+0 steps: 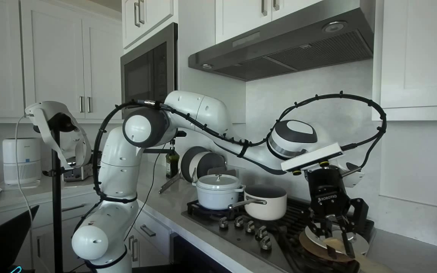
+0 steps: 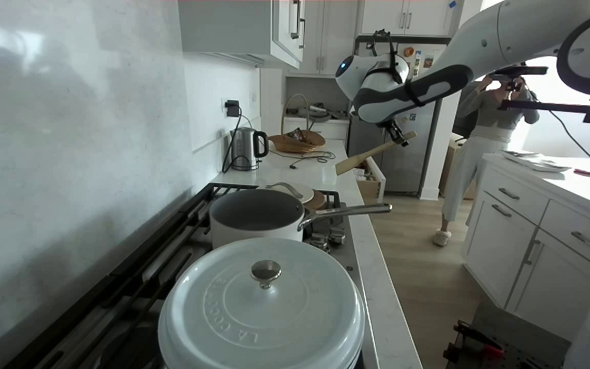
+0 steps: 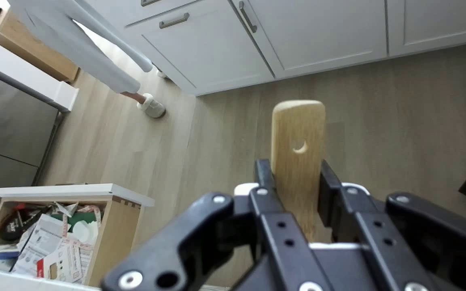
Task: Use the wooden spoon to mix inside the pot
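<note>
The tool [image 3: 296, 176] pinches the tilted wooden spoon [image 2: 358, 160] near its upper end.

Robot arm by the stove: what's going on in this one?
The robot arm holds the wooden spoon in its gripper, near the end of the handle. The open pot and the lidded pot stand on the cooktop. The spoon is outside both, so no mixing is happening. A person stands in the background.
</note>
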You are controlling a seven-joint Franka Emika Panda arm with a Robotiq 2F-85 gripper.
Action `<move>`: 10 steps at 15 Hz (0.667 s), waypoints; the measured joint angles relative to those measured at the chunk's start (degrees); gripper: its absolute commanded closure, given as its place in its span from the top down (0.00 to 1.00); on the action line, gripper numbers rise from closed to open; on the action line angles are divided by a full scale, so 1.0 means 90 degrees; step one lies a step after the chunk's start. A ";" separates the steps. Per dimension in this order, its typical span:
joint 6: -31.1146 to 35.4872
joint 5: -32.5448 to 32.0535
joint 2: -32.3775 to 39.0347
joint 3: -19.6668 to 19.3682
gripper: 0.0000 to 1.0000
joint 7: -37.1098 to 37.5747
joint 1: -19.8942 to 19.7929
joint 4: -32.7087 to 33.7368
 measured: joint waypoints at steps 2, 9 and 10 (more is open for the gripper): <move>-0.0002 -0.0100 0.0124 0.0109 0.07 -0.0158 0.0024 0.0161; -0.0746 -0.1139 0.0930 0.0569 0.07 -0.0980 0.0669 0.1563; -0.0994 -0.1387 0.1059 0.0599 0.07 -0.1122 0.0816 0.1799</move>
